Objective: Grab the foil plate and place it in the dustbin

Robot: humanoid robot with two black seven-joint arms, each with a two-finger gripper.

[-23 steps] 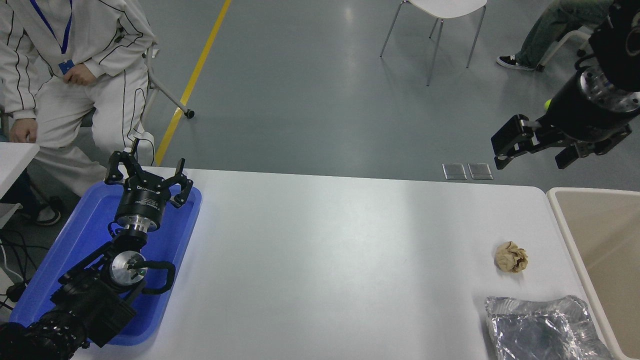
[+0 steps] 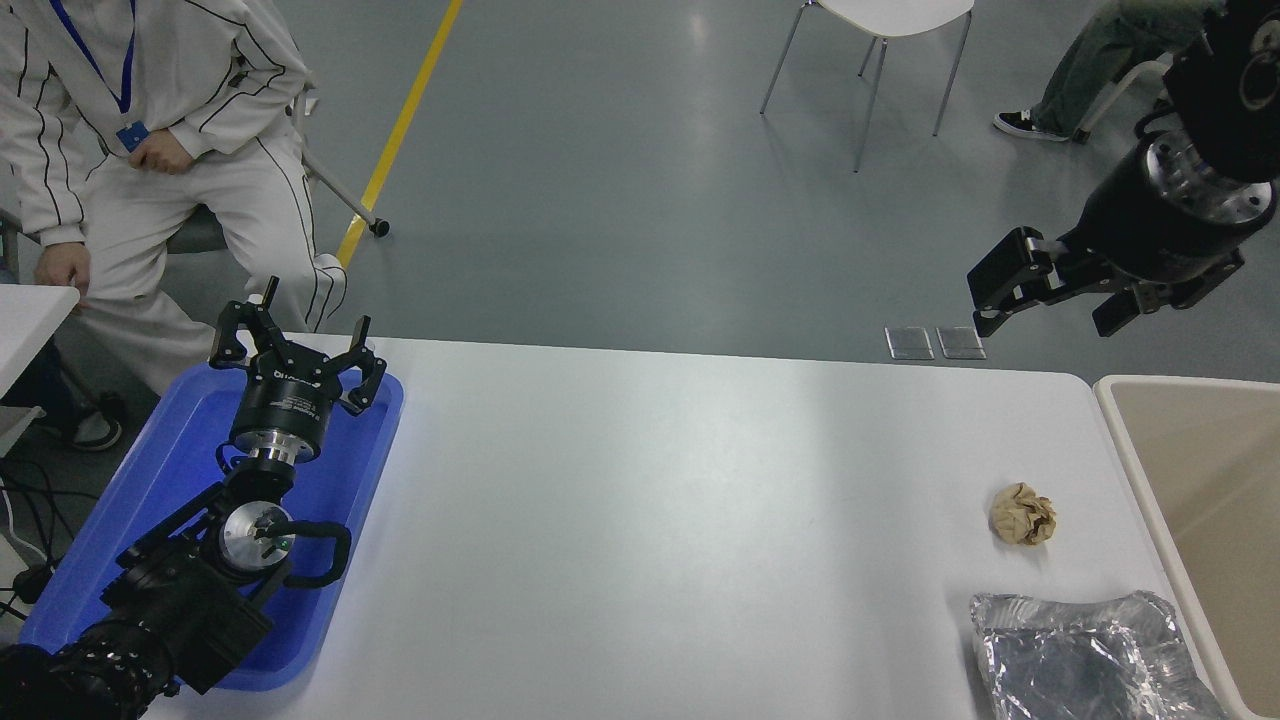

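Observation:
The foil plate, a crumpled shiny silver tray, lies at the table's near right corner, partly cut off by the picture's bottom edge. The dustbin, beige with a pale cream rim, stands just right of it, beside the table's right end. My right gripper is open and empty, held high over the floor beyond the table's far right corner, well away from the plate. My left gripper is open and parked over the blue tray at the lower left.
A small crumpled brown paper ball lies on the table just beyond the foil plate. A shallow blue tray sits at the left end. A person sits at the far left. A white chair stands beyond the table.
My right gripper has barely moved, still open. The seated person has shifted a leg. The plate, paper ball and left arm have not moved.

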